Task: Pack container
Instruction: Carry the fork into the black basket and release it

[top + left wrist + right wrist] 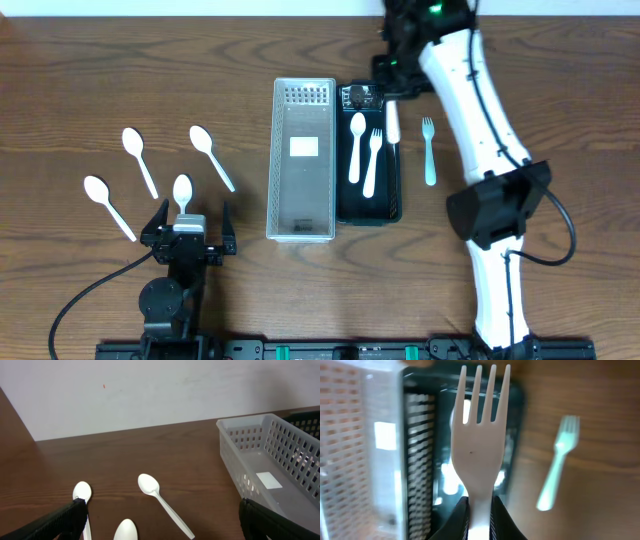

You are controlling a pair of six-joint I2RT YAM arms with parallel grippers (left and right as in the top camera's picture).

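While right gripper [479, 506] pinches white fork [480, 450], axis 12-to-6, black tray [386, 207] sits 7 o'clock of jaws; left gripper [192, 228] spread.

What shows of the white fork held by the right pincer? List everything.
The white fork looks like smooth, matte plastic, with four straight tines, a broad neck and a narrowing handle. A tiny dark speck marks the neck. The right pincer clamps its handle, tines pointing away from the wrist. Seen from overhead, it runs lengthwise over the black tray's right edge; only the pincer seems to touch it.
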